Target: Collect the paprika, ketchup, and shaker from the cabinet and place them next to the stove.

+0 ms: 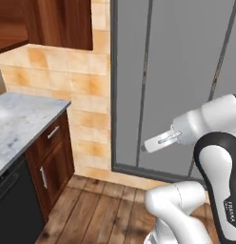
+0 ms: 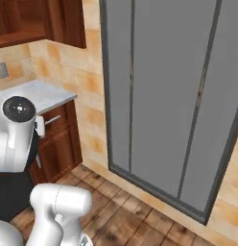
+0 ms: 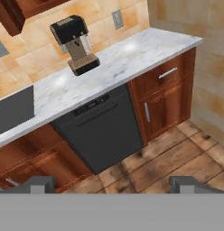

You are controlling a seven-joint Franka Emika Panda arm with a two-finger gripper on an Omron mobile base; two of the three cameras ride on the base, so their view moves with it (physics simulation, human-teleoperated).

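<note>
Spread wide at the claw (image 3: 114, 185), gripping nothing. Hangs well out in front of the counter (image 3: 132, 54), looking down on it at a slant across the wood floor (image 3: 177, 158).

Under the counter: a dark dishwasher (image 3: 102, 131), then a drawer unit (image 3: 165, 97) beneath the end nearest the tall grey doors (image 1: 177, 81). On the counter, back by the tiled wall: a coffee machine (image 3: 75, 43), with a wall socket (image 3: 117, 19) just above the counter behind it. Let into the counter at the opposite end from the doors: a dark flat panel (image 3: 14, 108), possibly the stove, though cannot tell from this corner of it.

Above the counter: the cabinet (image 2: 44, 19), reddish-brown, with an inner shelf edge seen in the right base view. Cannot tell what stands on that shelf, so no fixing the paprika, ketchup or shaker beyond presumably inside, above the counter.

Judged as the opening step: approach, nothing gathered or set down beside the stove yet. Next move calls for closing in on the counter, lifting and tilting the hand up from the dishwasher to the cabinet above the counter, and finding the first bottle on the shelf. Worth keeping the jaws apart until then, and passing clear of the coffee machine on the counter.
</note>
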